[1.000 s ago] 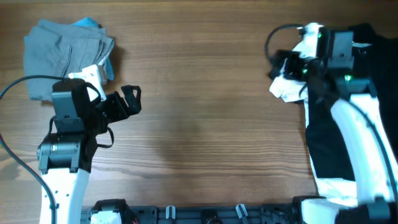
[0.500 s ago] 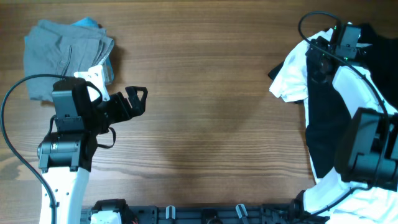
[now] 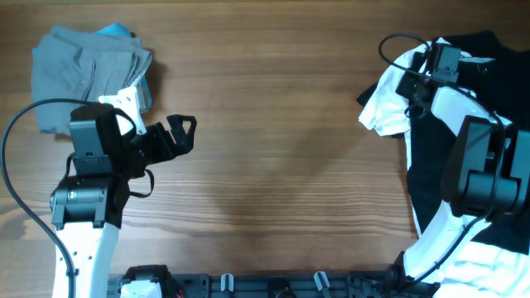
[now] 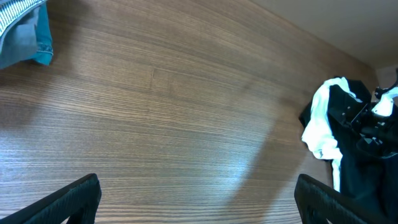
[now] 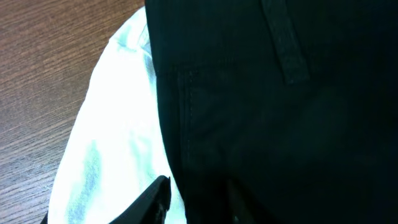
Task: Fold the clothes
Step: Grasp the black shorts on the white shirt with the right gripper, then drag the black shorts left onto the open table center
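Observation:
The clothes lie in two places. Black shorts (image 3: 435,165) sit on a white T-shirt (image 3: 385,103) at the right edge, and grey shorts (image 3: 79,70) lie folded at the far left. My right gripper (image 3: 414,79) is down on the pile's far end. In the right wrist view its jaws (image 5: 196,186) stand narrow around the edge of the black shorts (image 5: 280,112), beside the white T-shirt (image 5: 106,143); one finger is lost against the dark cloth. My left gripper (image 3: 180,132) hangs open over bare wood, its jaws (image 4: 196,182) wide with nothing between them.
A blue cloth (image 3: 124,33) peeks out under the grey shorts. The wooden table (image 3: 273,149) stretches between the two piles. A black cable (image 3: 25,124) loops from the left arm. Across the table, the left wrist view shows the white T-shirt (image 4: 320,124).
The right gripper's jaws went from wide open to narrow on the black fabric, and its wrist shifted over the pile's far end. The left arm barely moved.

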Controlling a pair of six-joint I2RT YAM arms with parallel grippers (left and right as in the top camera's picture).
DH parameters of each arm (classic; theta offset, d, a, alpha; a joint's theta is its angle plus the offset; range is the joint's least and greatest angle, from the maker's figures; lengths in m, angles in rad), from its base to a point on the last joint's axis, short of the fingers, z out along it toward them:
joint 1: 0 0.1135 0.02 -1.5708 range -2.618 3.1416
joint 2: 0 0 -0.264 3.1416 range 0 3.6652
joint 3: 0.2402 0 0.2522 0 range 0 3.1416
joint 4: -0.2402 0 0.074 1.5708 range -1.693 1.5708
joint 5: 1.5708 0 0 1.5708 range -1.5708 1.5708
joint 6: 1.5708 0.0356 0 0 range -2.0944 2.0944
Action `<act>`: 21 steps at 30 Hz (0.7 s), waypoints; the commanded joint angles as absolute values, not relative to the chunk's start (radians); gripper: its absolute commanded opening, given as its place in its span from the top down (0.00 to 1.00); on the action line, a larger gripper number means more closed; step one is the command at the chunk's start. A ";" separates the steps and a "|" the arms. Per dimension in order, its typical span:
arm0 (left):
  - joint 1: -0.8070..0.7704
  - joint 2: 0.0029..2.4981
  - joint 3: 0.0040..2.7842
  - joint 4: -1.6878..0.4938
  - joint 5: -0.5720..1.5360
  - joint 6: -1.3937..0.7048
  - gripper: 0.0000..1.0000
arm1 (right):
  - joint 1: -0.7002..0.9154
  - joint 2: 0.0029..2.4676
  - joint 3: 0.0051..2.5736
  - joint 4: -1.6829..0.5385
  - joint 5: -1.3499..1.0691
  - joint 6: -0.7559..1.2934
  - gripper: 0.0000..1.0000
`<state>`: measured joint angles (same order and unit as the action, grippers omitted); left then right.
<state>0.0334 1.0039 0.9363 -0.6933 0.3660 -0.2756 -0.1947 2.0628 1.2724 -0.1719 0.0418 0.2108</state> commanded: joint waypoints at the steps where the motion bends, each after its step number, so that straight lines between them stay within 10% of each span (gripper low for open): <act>1: 0.029 1.010 0.957 -0.693 0.385 -0.278 0.00 | -0.209 2.040 1.290 -0.180 0.036 0.212 0.87; 13: 0.029 1.010 0.957 -0.693 0.385 -0.278 0.00 | -0.271 1.831 1.290 -0.211 -0.028 0.192 0.96; 21: 0.030 0.925 1.010 -0.668 0.385 -0.278 0.00 | -0.165 1.533 1.350 -0.242 -0.530 0.223 0.96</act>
<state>0.0334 0.9882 0.9417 -0.6899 0.3660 -0.2756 -0.2653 1.6897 1.2835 -0.2523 -0.2424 0.1997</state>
